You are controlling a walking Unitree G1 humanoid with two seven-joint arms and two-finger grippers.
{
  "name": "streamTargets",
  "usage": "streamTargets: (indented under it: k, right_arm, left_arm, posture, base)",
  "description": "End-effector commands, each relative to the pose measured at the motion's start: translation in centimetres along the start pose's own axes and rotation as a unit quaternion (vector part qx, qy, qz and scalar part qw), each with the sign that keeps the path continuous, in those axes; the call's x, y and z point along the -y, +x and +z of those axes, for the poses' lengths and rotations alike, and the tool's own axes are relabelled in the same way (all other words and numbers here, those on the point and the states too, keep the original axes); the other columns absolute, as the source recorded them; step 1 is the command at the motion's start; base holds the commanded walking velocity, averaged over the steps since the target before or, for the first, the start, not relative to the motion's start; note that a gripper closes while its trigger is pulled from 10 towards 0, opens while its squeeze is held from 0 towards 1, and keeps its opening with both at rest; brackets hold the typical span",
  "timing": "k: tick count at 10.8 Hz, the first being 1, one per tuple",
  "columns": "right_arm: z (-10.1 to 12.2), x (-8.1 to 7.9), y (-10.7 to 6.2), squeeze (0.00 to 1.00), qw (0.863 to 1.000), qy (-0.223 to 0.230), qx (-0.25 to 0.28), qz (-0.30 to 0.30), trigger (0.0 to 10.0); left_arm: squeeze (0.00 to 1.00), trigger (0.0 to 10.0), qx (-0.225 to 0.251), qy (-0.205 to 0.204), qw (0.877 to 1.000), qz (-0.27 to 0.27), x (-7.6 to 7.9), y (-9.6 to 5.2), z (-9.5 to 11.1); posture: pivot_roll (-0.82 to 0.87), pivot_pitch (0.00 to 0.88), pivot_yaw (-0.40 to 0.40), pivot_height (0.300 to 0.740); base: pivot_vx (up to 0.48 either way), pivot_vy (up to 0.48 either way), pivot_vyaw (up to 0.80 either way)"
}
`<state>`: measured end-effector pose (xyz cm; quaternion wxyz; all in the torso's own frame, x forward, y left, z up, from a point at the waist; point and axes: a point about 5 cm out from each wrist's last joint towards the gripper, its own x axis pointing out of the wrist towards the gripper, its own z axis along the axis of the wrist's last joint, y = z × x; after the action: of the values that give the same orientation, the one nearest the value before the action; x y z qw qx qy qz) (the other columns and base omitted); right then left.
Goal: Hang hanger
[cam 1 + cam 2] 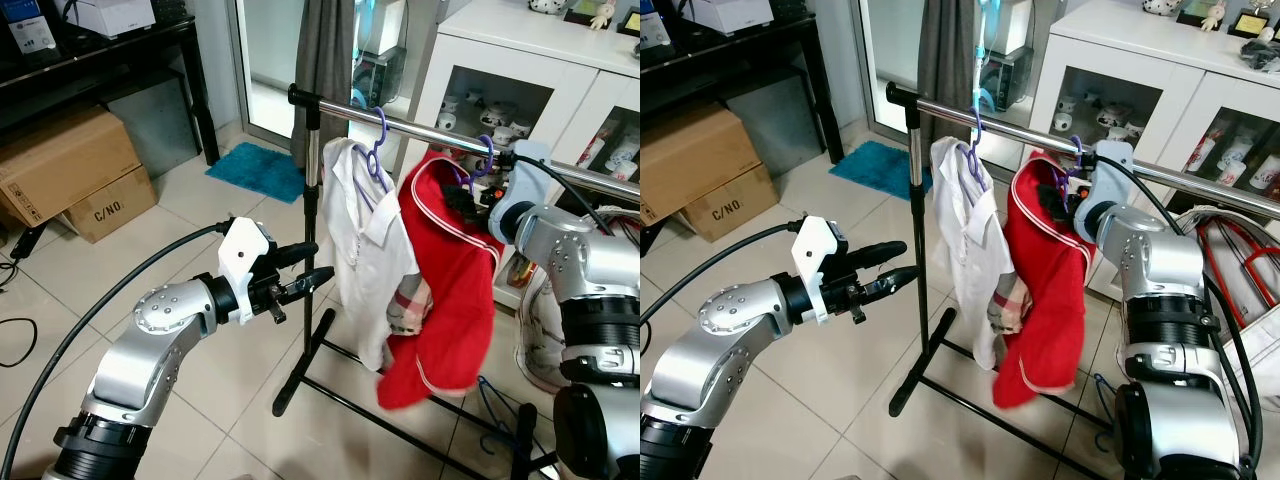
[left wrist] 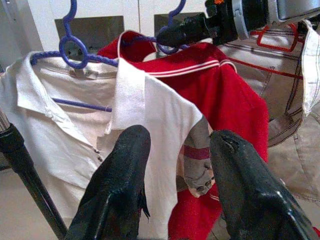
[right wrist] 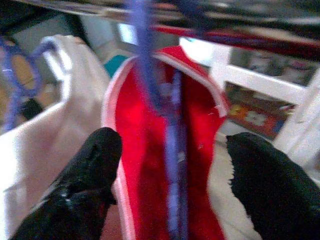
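The purple hanger (image 1: 478, 160) carrying the red shirt (image 1: 450, 280) has its hook over the chrome rail (image 1: 420, 130) of the garment rack, just beside a second purple hanger (image 1: 375, 150) bearing the white shirt (image 1: 365, 250). The step in hand appears to be the release. To do it well, confirm the hook sits fully over the rail before backing away, then draw the right gripper (image 3: 170, 170) straight back from the rail — any sideways drag could catch the hanger neck and unseat the hook or swing the red shirt into its neighbour.

The right gripper's fingers (image 3: 85, 180) stand wide apart, one on each side of the hanger neck and red collar; in the right wrist view neither pad appears to press the hanger, though blur leaves contact uncertain.

The left gripper (image 1: 305, 270) hovers beside the rack's upright post (image 1: 311, 250) — fingers (image 2: 120, 185) parted, holding nothing, pointed toward the white shirt.
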<state>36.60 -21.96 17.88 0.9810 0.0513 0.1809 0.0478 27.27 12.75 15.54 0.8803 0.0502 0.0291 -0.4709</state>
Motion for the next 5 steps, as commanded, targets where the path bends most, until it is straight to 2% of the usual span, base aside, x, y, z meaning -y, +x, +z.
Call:
streamTargets:
  k: [1, 3, 5]
  right_arm:
    - [1.05, 0.07, 0.02, 0.0, 1.0, 0.002, 0.02, -0.008, 0.0]
    - [1.54, -0.24, 0.37, 0.0, 0.999, -0.003, 0.041, -0.011, 0.0]
    - [1.54, -0.64, 0.59, 0.0, 0.999, -0.012, 0.041, -0.004, 0.0]
  left_arm:
    - [0.0, 10.0, -0.002, 0.007, 1.0, -0.001, 0.05, 0.13, 0.04]
    - [0.0, 10.0, -0.002, 0.008, 1.0, 0.0, 0.03, 0.16, 0.05]
    - [0.0, 10.0, -0.002, 0.009, 1.0, 0.0, 0.03, 0.19, 0.05]
  posture:
    - [-0.16, 0.0, -0.027, 0.74]
    - [-0.16, 0.0, -0.029, 0.74]
    - [-0.16, 0.0, -0.03, 0.74]
  base:
    - [0.0, 0.0, 0.0]
    - [0.0, 0.0, 0.0]
    - [0.0, 0.0, 0.0]
